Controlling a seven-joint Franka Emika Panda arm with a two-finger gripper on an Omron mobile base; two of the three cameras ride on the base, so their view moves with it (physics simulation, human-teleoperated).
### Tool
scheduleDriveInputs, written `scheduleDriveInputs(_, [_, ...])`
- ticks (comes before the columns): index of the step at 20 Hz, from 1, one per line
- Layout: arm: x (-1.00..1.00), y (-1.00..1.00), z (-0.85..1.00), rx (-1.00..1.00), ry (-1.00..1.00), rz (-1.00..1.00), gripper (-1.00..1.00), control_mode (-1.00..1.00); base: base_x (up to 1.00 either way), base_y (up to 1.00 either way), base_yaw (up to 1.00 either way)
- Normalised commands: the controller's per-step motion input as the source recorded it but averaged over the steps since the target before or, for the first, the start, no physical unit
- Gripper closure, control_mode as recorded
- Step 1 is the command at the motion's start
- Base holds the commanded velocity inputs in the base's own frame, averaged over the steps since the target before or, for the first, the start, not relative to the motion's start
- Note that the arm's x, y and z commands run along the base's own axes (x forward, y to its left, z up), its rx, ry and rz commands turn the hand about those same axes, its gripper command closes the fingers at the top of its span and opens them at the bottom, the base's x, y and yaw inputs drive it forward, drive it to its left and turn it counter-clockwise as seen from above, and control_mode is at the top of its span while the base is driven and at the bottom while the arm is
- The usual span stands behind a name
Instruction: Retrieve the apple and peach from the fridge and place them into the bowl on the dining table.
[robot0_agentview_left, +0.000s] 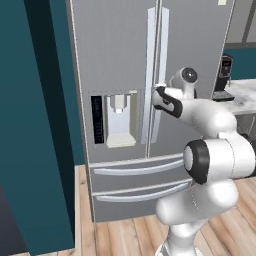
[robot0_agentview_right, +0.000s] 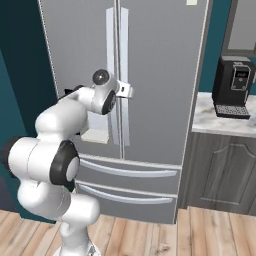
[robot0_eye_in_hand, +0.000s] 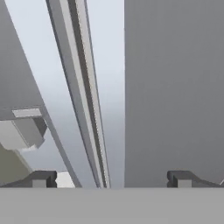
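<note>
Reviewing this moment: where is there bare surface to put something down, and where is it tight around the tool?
Free: the marble counter left of the coffee machine. Tight: the open tool sits right at the fridge, its fingertips straddling the pale handles at the door seam. Both doors are closed.

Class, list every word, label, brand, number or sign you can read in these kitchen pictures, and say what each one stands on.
No text can be read anywhere.
Fridge: no brand or label on its doors.
Dispenser panel: dark strip on its left, marks too blurred to read.
Coffee machine: small display, too small to read.
</note>
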Motion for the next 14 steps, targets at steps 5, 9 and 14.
scheduleDriveInputs(5, [0.57, -0.07, -0.07, 0.00, 0.00, 0.00, -1.00, -1.00, 0.00, 0.00, 0.00])
scheduleDriveInputs(9, [0.57, -0.10, -0.07, 0.01, 0.00, 0.00, -1.00, -1.00, 0.00, 0.00, 0.00])
scheduleDriveInputs(14, [0.55, -0.05, -0.12, 0.00, 0.00, 0.01, -1.00, -1.00, 0.00, 0.00, 0.00])
